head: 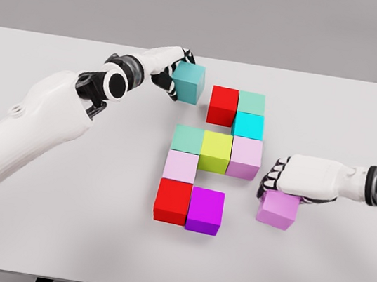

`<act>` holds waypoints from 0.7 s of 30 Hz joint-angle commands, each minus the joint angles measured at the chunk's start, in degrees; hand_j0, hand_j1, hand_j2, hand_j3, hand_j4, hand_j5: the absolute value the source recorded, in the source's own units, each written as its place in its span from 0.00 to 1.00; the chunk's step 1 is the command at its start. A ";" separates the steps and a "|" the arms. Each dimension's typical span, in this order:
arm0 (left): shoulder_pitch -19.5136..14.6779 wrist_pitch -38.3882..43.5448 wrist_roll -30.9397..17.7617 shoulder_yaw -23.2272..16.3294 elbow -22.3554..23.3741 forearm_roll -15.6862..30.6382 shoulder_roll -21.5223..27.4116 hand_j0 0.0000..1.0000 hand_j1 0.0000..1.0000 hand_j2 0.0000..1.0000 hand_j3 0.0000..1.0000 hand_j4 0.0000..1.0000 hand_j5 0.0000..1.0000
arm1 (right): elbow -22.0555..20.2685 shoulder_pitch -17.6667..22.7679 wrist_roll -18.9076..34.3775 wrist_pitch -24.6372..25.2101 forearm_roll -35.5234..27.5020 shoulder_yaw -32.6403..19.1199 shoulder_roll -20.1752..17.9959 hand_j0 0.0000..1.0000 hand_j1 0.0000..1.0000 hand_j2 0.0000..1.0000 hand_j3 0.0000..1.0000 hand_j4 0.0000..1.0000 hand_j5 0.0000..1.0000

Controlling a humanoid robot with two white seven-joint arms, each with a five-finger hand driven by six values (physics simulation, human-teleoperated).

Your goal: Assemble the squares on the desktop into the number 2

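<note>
- The squares are really solid coloured cubes, sitting in a block pattern at the middle of the white table (33, 231): a red cube (223, 105) and a mint cube (251, 103) are forming the top row, with a cyan cube (249, 126) just under the mint one.
- The middle row is running pale-green cube (187, 139), yellow-green cube (216, 151), pink cube (246, 157); a pale lilac cube (180, 165) is sitting below the green one, and a second red cube (173, 201) and a magenta cube (205, 211) are making up the bottom row.
- The top-left and bottom-right cells of the 2 are looking unfilled to me.
- The left hand (165, 67) is gripping a teal cube (188, 83) at about ten o'clock from the pattern, just beside the red top cube.
- The right hand (289, 177) is closing its fingers over a violet cube (278, 209) at about four o'clock, near but apart from the magenta one.
- I am guessing these cubes are light, rigid and smooth-faced, so pinching two opposite flat sides seems the sound hold; a corner grip would likely be slipping.
- The tabletop is looking flat, matte and bare around the pattern, so sliding should be going easily.
- A plain grey wall is standing behind the table.
</note>
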 commanded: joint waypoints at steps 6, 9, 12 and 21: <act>0.53 -0.02 0.03 0.03 0.01 -0.11 -0.89 0.55 0.55 0.55 0.55 0.55 0.55 | 0.26 -0.09 -0.02 0.14 -0.34 -0.75 0.25 1.00 1.00 1.00 1.00 1.00 1.00; 0.53 -0.02 0.03 0.03 1.33 -0.20 -1.24 0.55 0.55 0.55 0.55 0.55 0.55 | 0.96 0.44 -0.02 0.14 -0.78 -5.41 0.25 1.00 1.00 1.00 1.00 1.00 1.00; 0.53 -0.11 0.03 0.03 1.60 -0.20 -1.24 0.60 0.60 0.60 0.60 0.60 0.60 | 0.96 0.70 -0.02 0.14 -2.28 -5.41 -0.01 1.00 1.00 1.00 1.00 1.00 1.00; 0.44 -0.19 0.03 0.03 1.60 -0.20 -1.24 0.70 0.70 0.70 0.70 0.70 0.70 | 1.67 1.76 -0.02 0.14 -2.19 -6.29 -1.59 1.00 1.00 1.00 1.00 1.00 1.00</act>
